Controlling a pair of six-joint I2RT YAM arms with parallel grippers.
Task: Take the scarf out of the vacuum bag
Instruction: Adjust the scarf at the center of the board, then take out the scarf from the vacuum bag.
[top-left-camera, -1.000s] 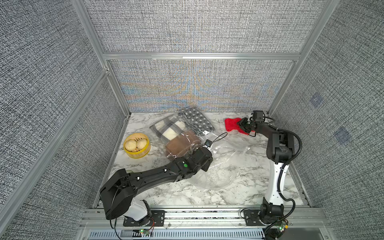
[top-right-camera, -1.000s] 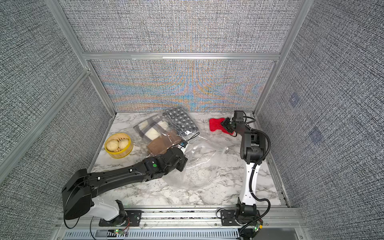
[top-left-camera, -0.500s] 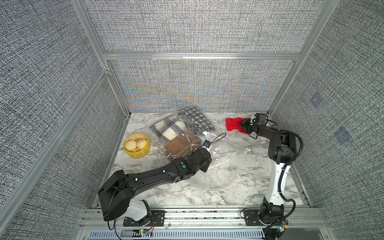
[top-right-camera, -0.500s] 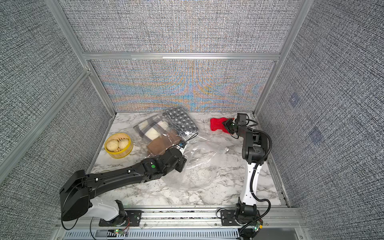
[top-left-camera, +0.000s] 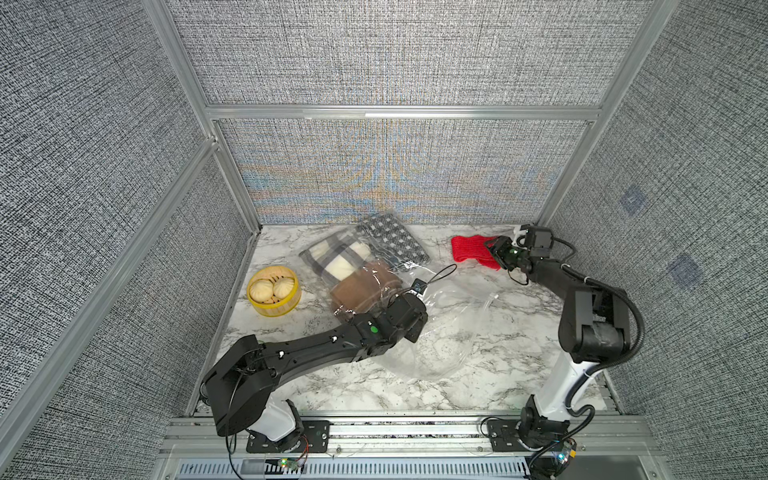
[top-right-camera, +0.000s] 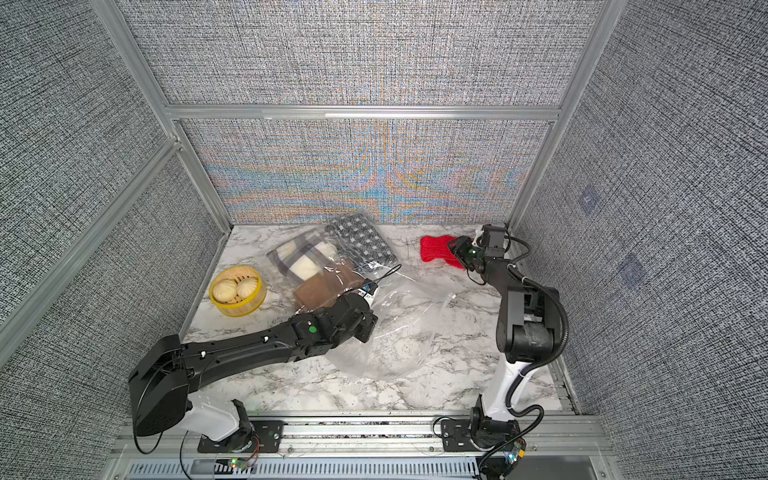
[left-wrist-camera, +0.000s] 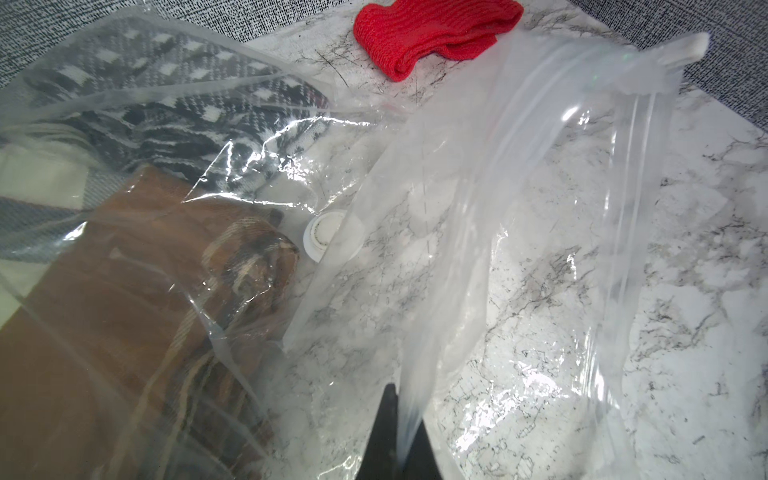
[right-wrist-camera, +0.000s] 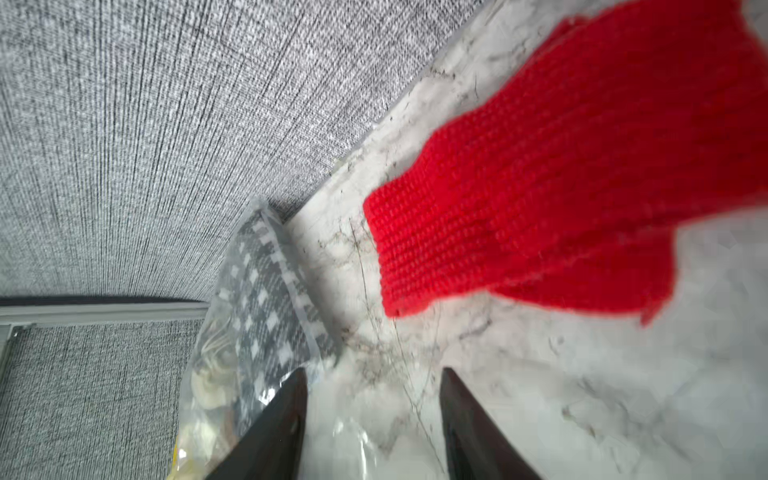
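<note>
Since already clear of the vacuum bag (top-left-camera: 446, 332), count the red scarf (top-left-camera: 471, 251) as out: lies on the table (top-left-camera: 498, 374) near the back wall (top-left-camera: 395, 178). Beside it, note right gripper (right-wrist-camera: 372, 374) parted, empty; left gripper (left-wrist-camera: 400, 419) pinched on bag plastic. Only release left, likely.

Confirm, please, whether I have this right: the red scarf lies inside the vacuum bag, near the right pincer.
Not quite: the red scarf lies outside the vacuum bag, on the table near the right pincer, as both top views show.

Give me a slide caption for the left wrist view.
Left gripper pinches the clear vacuum bag; the red scarf lies outside it on the marble table.
</note>
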